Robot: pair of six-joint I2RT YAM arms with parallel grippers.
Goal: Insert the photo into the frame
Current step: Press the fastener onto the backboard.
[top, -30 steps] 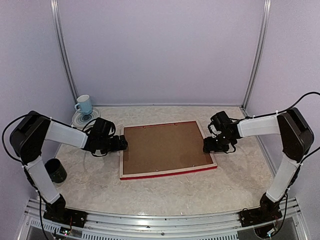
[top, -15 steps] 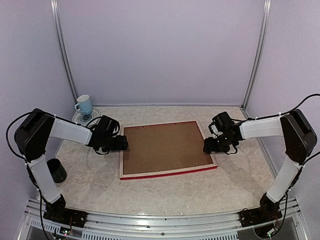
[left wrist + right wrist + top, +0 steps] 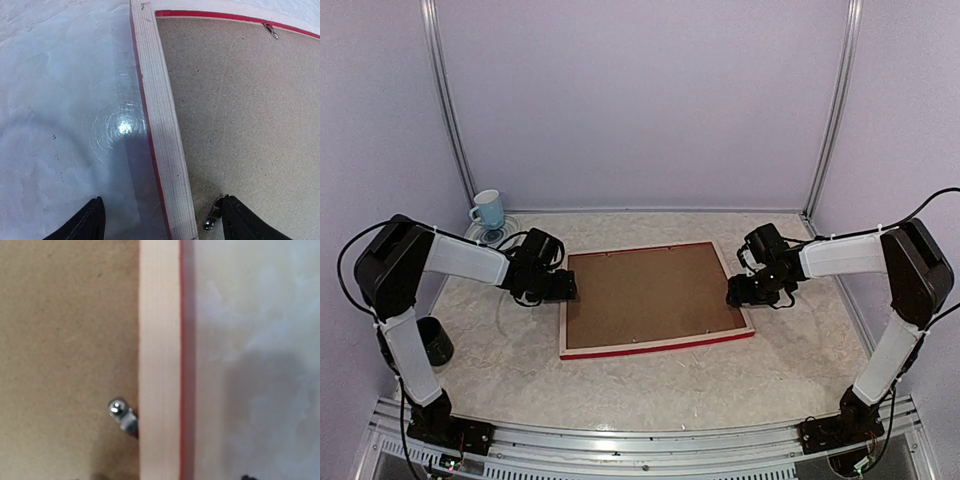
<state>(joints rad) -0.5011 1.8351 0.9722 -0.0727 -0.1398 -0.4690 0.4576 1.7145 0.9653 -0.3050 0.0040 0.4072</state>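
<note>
Left arm [image 3: 470, 262] nearer frame [image 3: 660, 344] on marbled table [image 3: 650, 395]

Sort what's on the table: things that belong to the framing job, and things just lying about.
For the job: frame, face down; brown backing board in it; metal clip on the board; left gripper and right gripper at its side bars. No photo in view.

Lying about: pale blue mug on a plate, back left; dark cup, near left.

Blue mug [image 3: 487, 209], black cup [image 3: 432, 340]
</note>
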